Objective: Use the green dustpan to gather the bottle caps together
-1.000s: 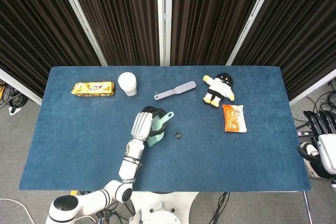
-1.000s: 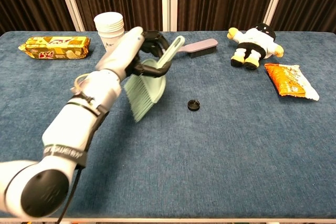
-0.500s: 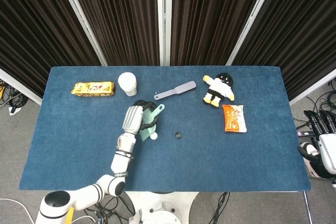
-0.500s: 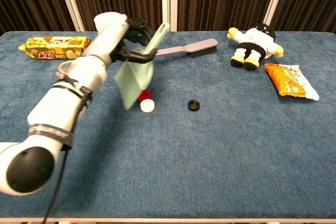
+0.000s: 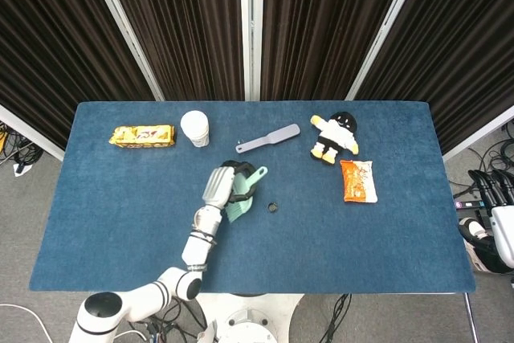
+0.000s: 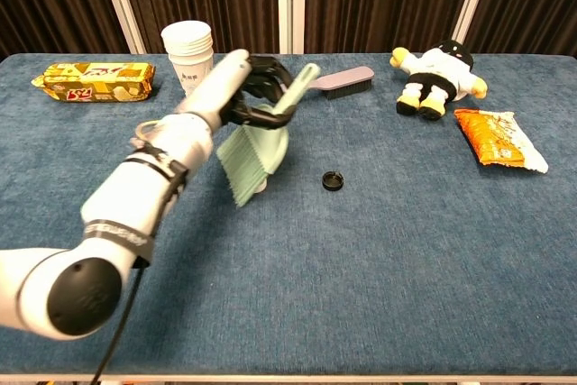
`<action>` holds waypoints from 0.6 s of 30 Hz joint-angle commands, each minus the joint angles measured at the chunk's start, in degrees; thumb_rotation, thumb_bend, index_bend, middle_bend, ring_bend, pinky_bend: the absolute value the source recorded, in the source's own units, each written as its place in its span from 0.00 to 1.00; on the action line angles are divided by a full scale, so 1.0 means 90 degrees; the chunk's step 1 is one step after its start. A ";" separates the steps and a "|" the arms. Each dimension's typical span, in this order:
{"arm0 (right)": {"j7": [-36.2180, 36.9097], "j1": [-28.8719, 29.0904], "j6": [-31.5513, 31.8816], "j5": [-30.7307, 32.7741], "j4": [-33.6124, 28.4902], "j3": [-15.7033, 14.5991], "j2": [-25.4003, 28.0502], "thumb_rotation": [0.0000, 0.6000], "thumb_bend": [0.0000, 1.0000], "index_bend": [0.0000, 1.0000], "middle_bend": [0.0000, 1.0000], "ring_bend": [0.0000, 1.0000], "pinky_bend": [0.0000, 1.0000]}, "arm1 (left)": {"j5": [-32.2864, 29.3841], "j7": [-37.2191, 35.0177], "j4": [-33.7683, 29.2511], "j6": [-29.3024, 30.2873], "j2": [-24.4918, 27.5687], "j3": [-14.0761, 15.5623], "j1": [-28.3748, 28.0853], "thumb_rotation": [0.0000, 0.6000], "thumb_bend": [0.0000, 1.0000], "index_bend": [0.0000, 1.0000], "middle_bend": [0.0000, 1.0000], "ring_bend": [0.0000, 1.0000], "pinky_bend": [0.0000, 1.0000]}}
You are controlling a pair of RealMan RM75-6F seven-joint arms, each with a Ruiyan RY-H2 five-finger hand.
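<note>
since half a second ago the left robot hand [image 6: 255, 87], clamped on the handle of the light, stiff green dustpan [image 6: 256, 148], swung it right toward the black bottle cap [image 6: 333, 180] mid-surface [image 6: 406, 250].

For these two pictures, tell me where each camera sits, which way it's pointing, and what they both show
Head view: sits high above the near edge, looking almost straight down on the blue table; shows the left arm and left hand holding the green dustpan, plus the right hand idle off the table's far right.
Chest view: sits low at the near edge, looking down across the table toward the curtains; shows only the left arm, close up.
Both share: left hand, dustpan, black bottle cap, paper cups, brush, plush toy.
</note>
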 commanded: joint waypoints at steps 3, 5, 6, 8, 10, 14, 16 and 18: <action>0.0004 -0.0041 0.0050 0.0009 -0.0012 -0.0004 0.0026 1.00 0.10 0.00 0.09 0.00 0.00 | -0.0137 -0.0118 -0.0054 -0.0205 -0.0065 0.0037 -0.0480 1.00 0.47 0.47 0.57 0.38 0.26; 0.0011 -0.0069 0.0074 0.0023 -0.0014 -0.0008 0.0042 1.00 0.10 0.00 0.09 0.00 0.00 | -0.0235 -0.0089 -0.0130 -0.0201 -0.0065 0.0095 -0.0633 1.00 0.47 0.47 0.57 0.38 0.26; 0.0017 -0.0088 0.0090 0.0035 -0.0016 -0.0009 0.0056 1.00 0.10 0.00 0.09 0.00 0.00 | -0.0308 -0.0078 -0.0187 -0.0204 -0.0065 0.0142 -0.0731 1.00 0.47 0.47 0.57 0.38 0.26; 0.0025 -0.0117 0.0111 0.0052 -0.0018 -0.0014 0.0078 1.00 0.10 0.00 0.09 0.00 0.00 | -0.0425 -0.0056 -0.0262 -0.0215 -0.0065 0.0210 -0.0881 1.00 0.48 0.47 0.57 0.38 0.26; 0.0043 -0.0152 0.0145 0.0069 -0.0020 -0.0016 0.0098 1.00 0.10 0.00 0.09 0.00 0.00 | -0.0575 -0.0075 -0.0354 -0.0270 -0.0065 0.0273 -0.1065 1.00 0.48 0.47 0.57 0.38 0.26; 0.0094 -0.0225 0.0226 0.0084 -0.0007 -0.0024 0.0107 1.00 0.10 0.00 0.09 0.00 0.00 | -0.0843 -0.0130 -0.0435 -0.0406 -0.0065 0.0337 -0.1441 1.00 0.48 0.47 0.57 0.38 0.26; 0.0122 -0.0260 0.0262 0.0095 0.0005 -0.0026 0.0112 1.00 0.10 0.00 0.09 0.00 0.00 | -0.0919 -0.0147 -0.0420 -0.0367 -0.0065 0.0385 -0.1589 1.00 0.48 0.47 0.57 0.38 0.26; 0.0159 -0.0283 0.0285 0.0112 0.0027 -0.0020 0.0109 1.00 0.10 0.00 0.09 0.00 0.00 | -0.0956 -0.0199 -0.0363 -0.0200 -0.0065 0.0393 -0.1628 1.00 0.48 0.47 0.57 0.38 0.26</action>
